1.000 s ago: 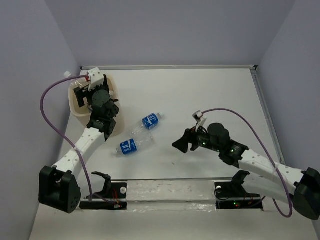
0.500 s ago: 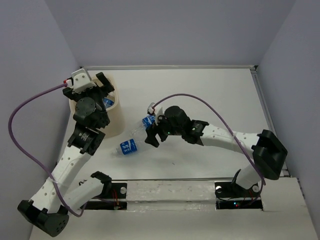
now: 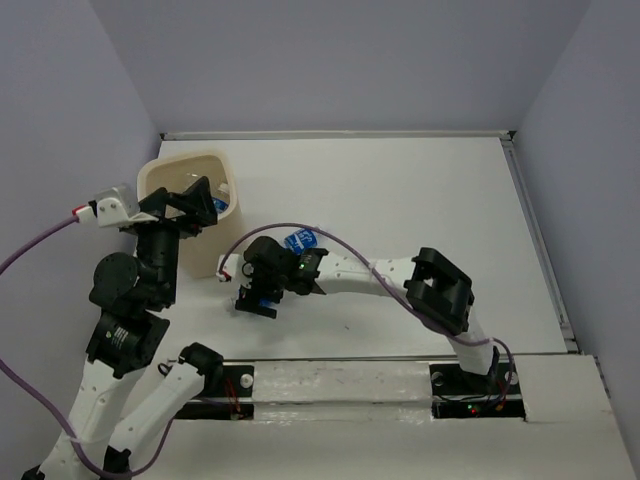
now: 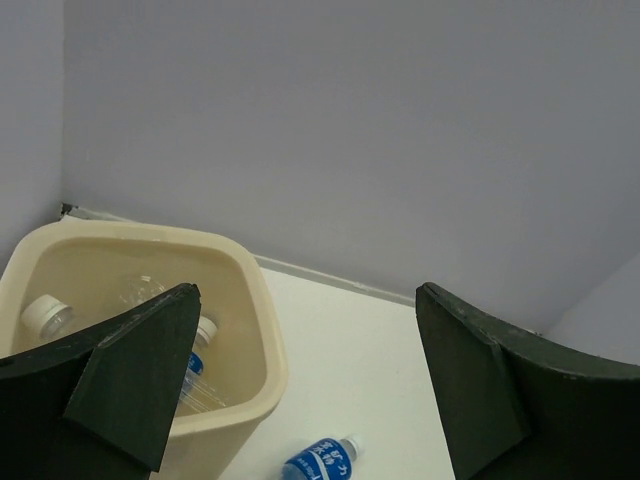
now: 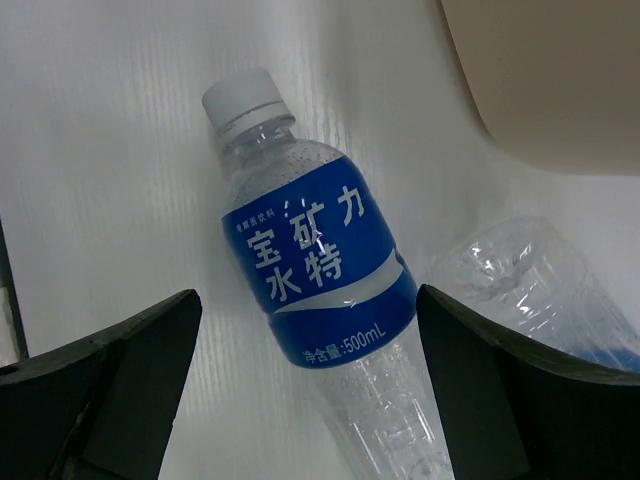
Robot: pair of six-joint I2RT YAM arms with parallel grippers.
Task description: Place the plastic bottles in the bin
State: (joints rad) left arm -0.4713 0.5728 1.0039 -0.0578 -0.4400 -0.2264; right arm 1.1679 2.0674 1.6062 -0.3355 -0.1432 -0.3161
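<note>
Saw left gripper (image 4: 305, 320) wide, empty, near bin (image 4: 262, 330); right gripper (image 5: 305, 320) wide at bin's 5 o'clock, straddling blue-label bottle (image 5: 315, 265), not gripping; second bottle (image 5: 520, 280) just beside.

left tool (image 3: 188, 203) backs off the bin (image 3: 185, 156), jaws now fully wide. right tool (image 3: 256, 297) swings left over the near bottle (image 5: 315, 265), opening wider.
</note>
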